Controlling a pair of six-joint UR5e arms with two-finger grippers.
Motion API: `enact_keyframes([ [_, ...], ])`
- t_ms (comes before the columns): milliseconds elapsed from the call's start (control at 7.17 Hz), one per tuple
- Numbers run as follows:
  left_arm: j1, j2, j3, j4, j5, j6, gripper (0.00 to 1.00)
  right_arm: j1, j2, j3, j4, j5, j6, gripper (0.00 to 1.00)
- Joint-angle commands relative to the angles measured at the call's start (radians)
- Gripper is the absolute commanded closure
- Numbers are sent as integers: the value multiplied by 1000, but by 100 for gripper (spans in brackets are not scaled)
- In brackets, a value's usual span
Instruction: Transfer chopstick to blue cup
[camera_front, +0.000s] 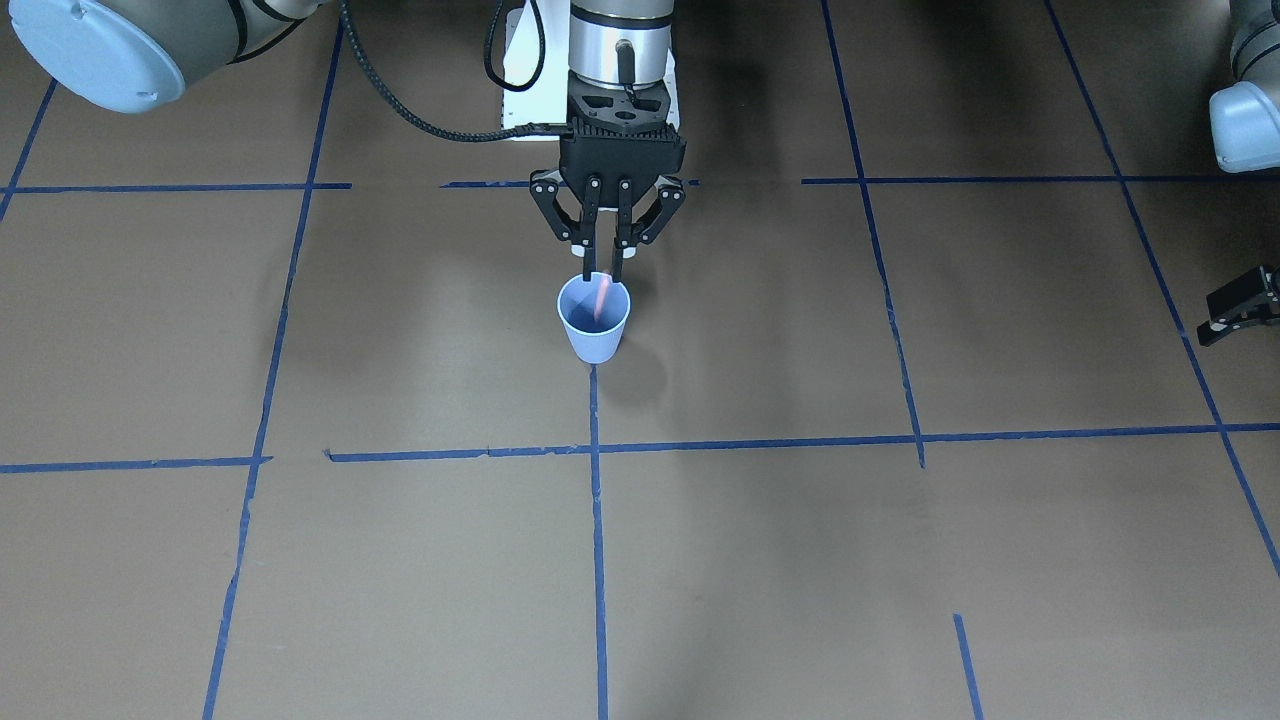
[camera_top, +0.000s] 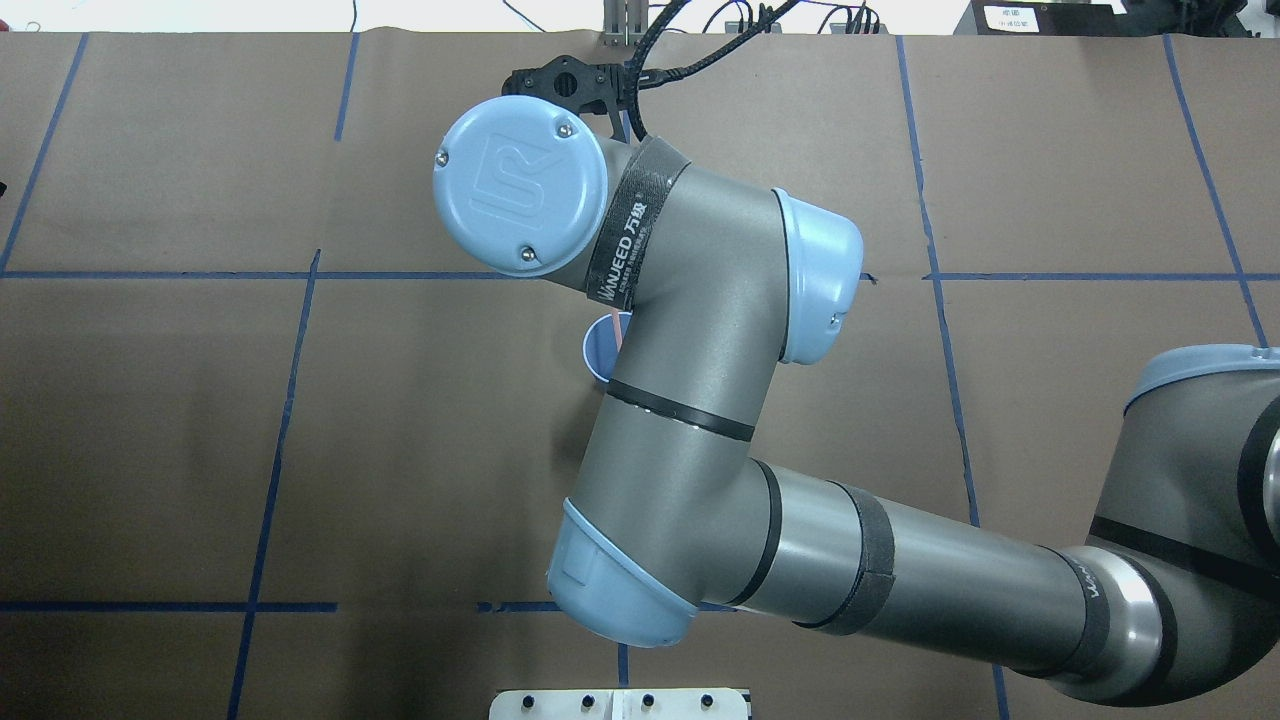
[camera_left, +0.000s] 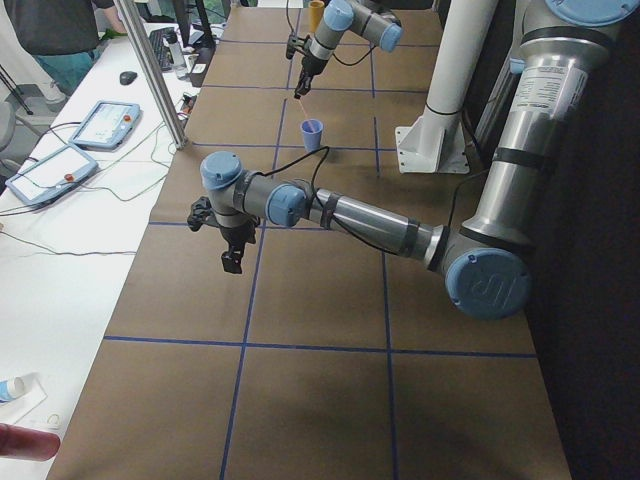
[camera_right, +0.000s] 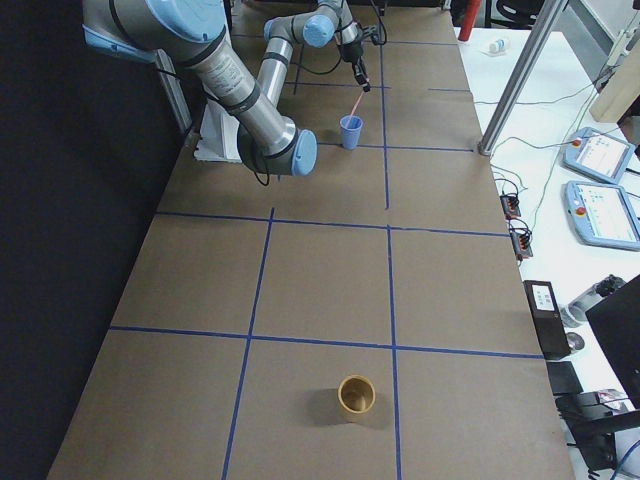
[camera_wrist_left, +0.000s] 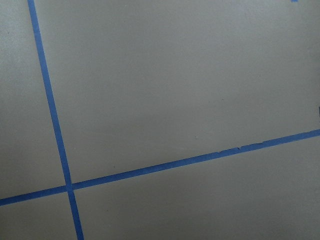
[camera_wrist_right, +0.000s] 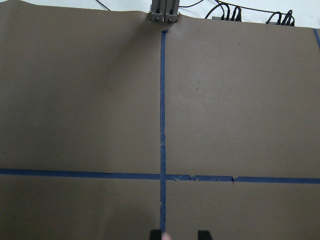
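The blue cup (camera_front: 593, 340) stands upright near the middle of the table. Directly above its far rim hangs my right gripper (camera_front: 605, 272), pointing down at a slant, its fingers parallel and a little apart, so it is open. The pink chopstick (camera_front: 603, 295) shows blurred just below the fingertips, its lower part inside the cup. In the overhead view my right arm hides most of the cup (camera_top: 597, 350), and a bit of the chopstick (camera_top: 620, 326) shows over its rim. My left gripper (camera_front: 1215, 325) hovers low, far from the cup; I cannot tell its state.
A tan cup (camera_right: 355, 396) stands alone at the table's end on my right. The white base plate (camera_front: 520, 100) lies behind the right gripper. Blue tape lines (camera_front: 597, 520) grid the brown table cover. Pendants (camera_right: 600, 205) and cables lie on the side bench.
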Motion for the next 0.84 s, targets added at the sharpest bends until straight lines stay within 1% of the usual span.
enact_keyframes([
  [0, -2, 0, 0, 1, 0, -1, 0, 2, 0, 6, 36, 1, -1, 1],
  [139, -2, 0, 0, 1, 0, 0, 0, 20, 0, 18, 24, 15, -3, 1],
  [279, -2, 0, 2, 1, 0, 0, 0, 83, -9, 65, -31, 112, -6, 1],
  [418, -3, 0, 2, 1, 0, -1, 0, 161, -27, 137, -132, 227, -26, 1],
  [558, -3, 2, 2, 1, 0, -1, 0, 224, -126, 278, -196, 298, -108, 1],
  [697, -5, 3, 2, 4, 0, -1, 0, 275, -259, 410, -220, 329, -221, 1],
])
